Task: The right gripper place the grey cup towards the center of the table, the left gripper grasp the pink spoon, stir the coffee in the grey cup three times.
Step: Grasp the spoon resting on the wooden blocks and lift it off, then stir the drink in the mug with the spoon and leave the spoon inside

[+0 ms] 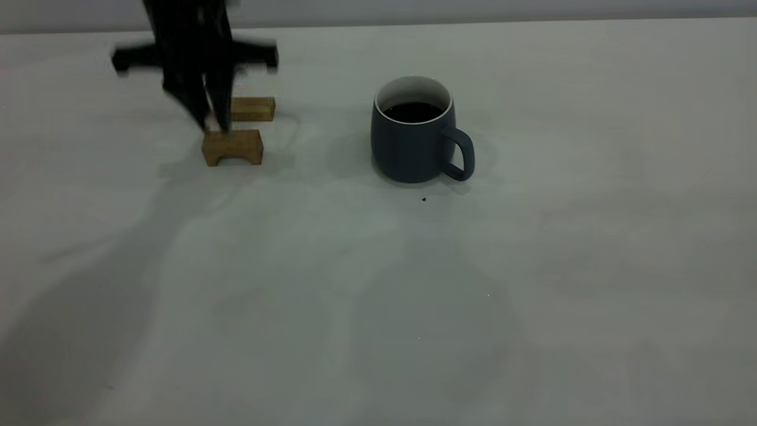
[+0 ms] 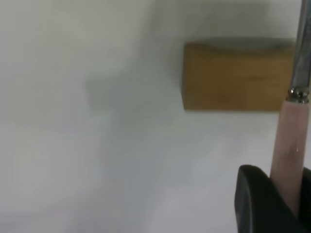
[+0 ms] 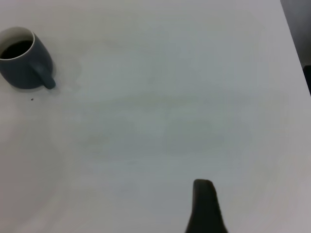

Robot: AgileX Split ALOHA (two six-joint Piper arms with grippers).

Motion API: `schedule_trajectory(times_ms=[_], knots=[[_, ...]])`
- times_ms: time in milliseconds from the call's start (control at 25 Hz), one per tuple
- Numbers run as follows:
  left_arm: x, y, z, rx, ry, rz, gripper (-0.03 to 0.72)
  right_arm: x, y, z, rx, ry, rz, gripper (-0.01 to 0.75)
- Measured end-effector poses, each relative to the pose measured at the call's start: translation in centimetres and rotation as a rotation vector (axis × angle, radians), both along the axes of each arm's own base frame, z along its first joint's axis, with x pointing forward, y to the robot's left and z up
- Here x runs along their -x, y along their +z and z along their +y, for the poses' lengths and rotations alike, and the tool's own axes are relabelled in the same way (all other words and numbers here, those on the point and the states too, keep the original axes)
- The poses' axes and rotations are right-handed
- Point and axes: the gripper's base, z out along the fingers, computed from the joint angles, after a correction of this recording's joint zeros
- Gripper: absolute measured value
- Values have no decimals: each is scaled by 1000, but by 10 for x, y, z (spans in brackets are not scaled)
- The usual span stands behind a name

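Grey cup (image 1: 414, 133) already sits mid-frame on the counter (image 1: 532, 296). Upper left, the left claw (image 1: 213, 121) grips the pink spoon (image 2: 290, 150) above the wooden blocks (image 1: 232, 147); stirring remains.

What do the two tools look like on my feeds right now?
The left tool is black and angular, with slim tapering fingers under a black crossbar with rounded ends. Of the right tool only one matte black, round-tipped finger shows. No cables or markings visible.
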Motion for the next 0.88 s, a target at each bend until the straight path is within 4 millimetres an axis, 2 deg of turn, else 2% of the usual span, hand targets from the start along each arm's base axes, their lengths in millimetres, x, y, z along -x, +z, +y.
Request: schedule_trajectory(times_ms=[80,200,320,480,600,680,880], knots=[[-5,32,-6,34,87,41,158,0,0,0,0,0,0,587],[-13,67,-18,138,289,46,158,0,0,0,0,0,0,587],[-19,89,-35,311,485,59,158,0,0,0,0,0,0,587],[-18,108,-59,577,667,208,158,0,0,0,0,0,0,587],[-17,114,-73,738,743,338,158,0,0,0,0,0,0,587],[-18,110,-80,806,776,411,158,0,0,0,0,0,0,587],[-21,79,-95,894,854,583,158,0,0,0,1,1,0,587]])
